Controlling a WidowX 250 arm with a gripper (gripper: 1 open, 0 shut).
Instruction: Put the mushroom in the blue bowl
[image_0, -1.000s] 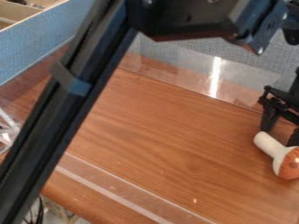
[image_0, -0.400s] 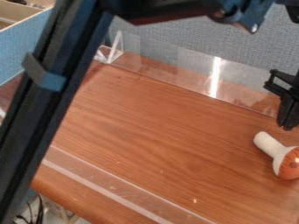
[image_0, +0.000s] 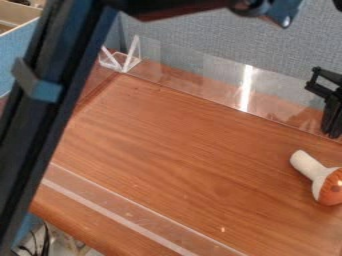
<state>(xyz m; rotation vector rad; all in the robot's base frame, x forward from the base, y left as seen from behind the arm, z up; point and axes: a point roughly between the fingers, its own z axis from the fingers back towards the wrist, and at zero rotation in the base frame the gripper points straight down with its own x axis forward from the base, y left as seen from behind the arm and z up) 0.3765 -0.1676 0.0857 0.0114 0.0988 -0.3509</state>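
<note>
The mushroom (image_0: 317, 174) lies on its side on the wooden table (image_0: 174, 160) at the lower right of the frame, its cream stem pointing up and to the left and its orange-brown cap cut off by the right edge. It rests bare on the wood, with nothing touching it.

Above it, at the right edge of the frame, the black gripper (image_0: 329, 118) hangs over the table, its fingertips clear of the mushroom and apart from it. Only part of it shows, the rest lying beyond the edge; its jaws are closed and hold nothing.

The robot arm (image_0: 54, 110) crosses the left of the frame as a broad dark diagonal bar, close to the camera and blurred, with more of its dark body along the top edge. Behind the table a clear low wall stands along the far edge in front of a grey-blue backdrop. The blue bowl does not appear in this view.
</note>
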